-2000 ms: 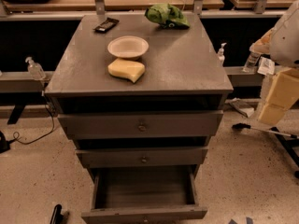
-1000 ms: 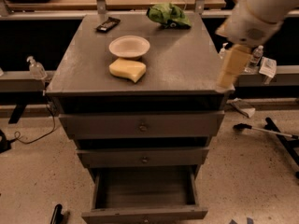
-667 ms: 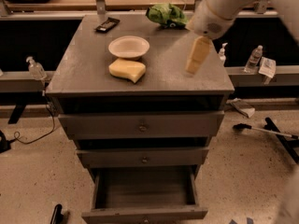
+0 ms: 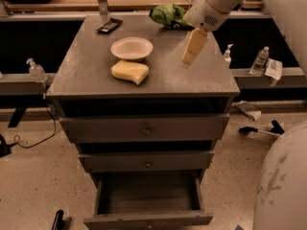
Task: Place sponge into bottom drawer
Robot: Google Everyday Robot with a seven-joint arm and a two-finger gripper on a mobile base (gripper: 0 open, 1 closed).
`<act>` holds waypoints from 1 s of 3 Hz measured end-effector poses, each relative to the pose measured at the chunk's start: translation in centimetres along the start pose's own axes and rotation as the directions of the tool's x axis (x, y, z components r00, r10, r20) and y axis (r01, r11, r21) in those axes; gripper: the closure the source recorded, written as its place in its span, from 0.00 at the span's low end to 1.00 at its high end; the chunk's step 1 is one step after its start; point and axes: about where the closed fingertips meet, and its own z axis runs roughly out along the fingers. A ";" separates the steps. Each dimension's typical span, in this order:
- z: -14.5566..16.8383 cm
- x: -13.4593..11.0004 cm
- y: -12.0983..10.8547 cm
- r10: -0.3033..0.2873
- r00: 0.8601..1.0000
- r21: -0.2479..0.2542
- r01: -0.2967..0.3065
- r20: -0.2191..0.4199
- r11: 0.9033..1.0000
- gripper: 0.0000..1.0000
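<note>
The pale yellow sponge (image 4: 130, 71) lies on the grey cabinet top (image 4: 86, 71), just in front of the cream round bowl (image 4: 131, 48). My gripper (image 4: 193, 48) hangs over the right part of the top, to the right of the sponge and apart from it, holding nothing that I can see. The bottom drawer (image 4: 148, 219) is pulled out below the two grey drawers above it, and what I can see of its inside looks empty.
A green cloth lump (image 4: 169, 14) sits at the back right of the top and a flat black object (image 4: 109, 25) at the back left. Bottles stand on side ledges (image 4: 36, 71) (image 4: 260, 59). My white arm (image 4: 283, 181) fills the lower right.
My arm has swung in from the right side of the cabinet to above its top, moving left toward the sponge. The sponge, bowl and drawer have not moved.
</note>
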 end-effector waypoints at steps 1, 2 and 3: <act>0.3 -1.2 1.0 0.023 0.983 -0.031 -0.017 0.184 0.999 0.00; 0.8 -4.1 2.4 0.077 0.891 -0.046 -0.064 0.448 0.997 0.00; 2.5 -8.1 3.7 0.126 0.813 -0.053 -0.117 0.569 0.992 0.00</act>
